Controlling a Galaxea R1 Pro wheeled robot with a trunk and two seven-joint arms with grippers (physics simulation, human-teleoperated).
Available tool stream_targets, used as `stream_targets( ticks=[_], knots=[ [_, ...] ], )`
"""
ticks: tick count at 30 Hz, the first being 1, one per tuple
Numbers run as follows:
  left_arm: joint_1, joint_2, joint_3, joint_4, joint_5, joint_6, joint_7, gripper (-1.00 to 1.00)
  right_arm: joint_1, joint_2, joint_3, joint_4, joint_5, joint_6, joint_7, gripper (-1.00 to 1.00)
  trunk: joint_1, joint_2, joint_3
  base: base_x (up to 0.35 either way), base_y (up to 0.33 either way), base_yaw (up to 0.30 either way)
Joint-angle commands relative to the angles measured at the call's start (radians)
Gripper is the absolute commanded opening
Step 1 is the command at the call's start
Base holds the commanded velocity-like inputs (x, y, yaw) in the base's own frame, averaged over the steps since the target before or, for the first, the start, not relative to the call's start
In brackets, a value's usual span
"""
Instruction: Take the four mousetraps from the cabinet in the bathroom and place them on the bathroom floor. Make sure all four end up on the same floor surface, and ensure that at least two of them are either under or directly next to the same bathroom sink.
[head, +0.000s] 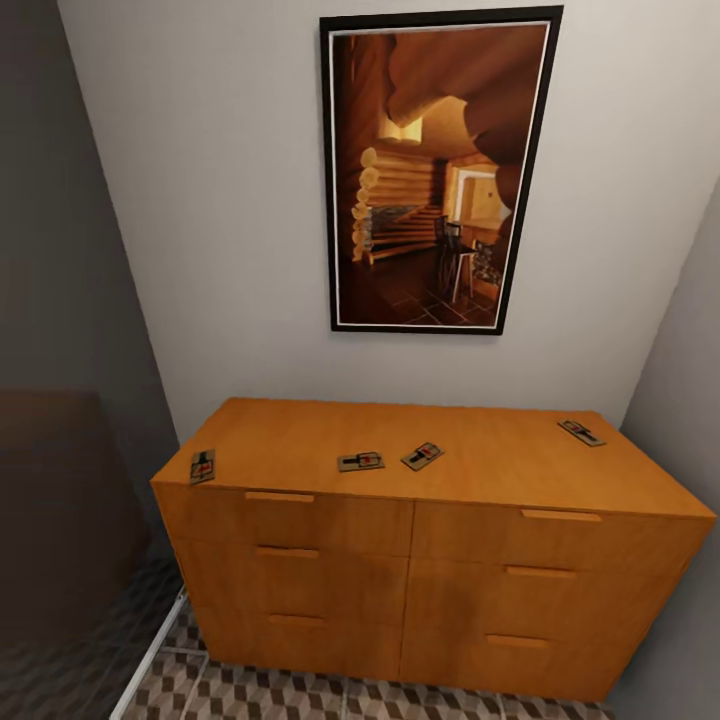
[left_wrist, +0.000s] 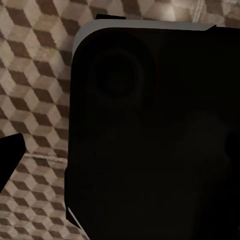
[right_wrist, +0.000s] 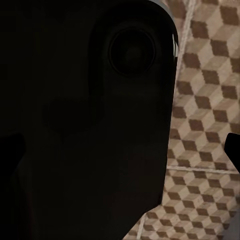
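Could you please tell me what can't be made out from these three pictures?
- Grippers: in both wrist views a dark robot body blocks most of the picture, so open or shut cannot be told.
- Mousetraps: in the head view, too small to tell whether they are set.
- Cabinet drawers: shut, contents hidden.
- Floor: head view cuts it off at the bottom edge; the cabinet hides the rest.
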Motion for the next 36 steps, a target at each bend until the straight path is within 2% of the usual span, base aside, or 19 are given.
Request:
stream_targets(
  ticks=[1, 26, 36],
  knots=[
    [0.000, 0.000, 0.000, 0.000, 0.010, -0.002, -0.001, 1.00, 0.000, 0.000, 0.001, 0.000, 0.001, -0.003, -0.001, 1.00, 0.000, 0.000, -0.001, 0.000, -0.053, 0.021],
    [0.000, 0.000, 0.000, 0.000, 0.012, -0.002, -0.001, 1.00, 0.000, 0.000, 0.001, 0.000, 0.001, -0.003, -0.001, 1.00, 0.000, 0.000, -0.001, 0.000, -0.200, 0.003],
    [0.000, 0.001, 0.000, 0.000, 0.013, -0.002, -0.001, 1.00, 0.000, 0.000, 0.000, 0.000, 0.001, -0.003, -0.001, 1.00, 0.000, 0.000, -0.001, 0.000, -0.065, 0.000]
  ],
)
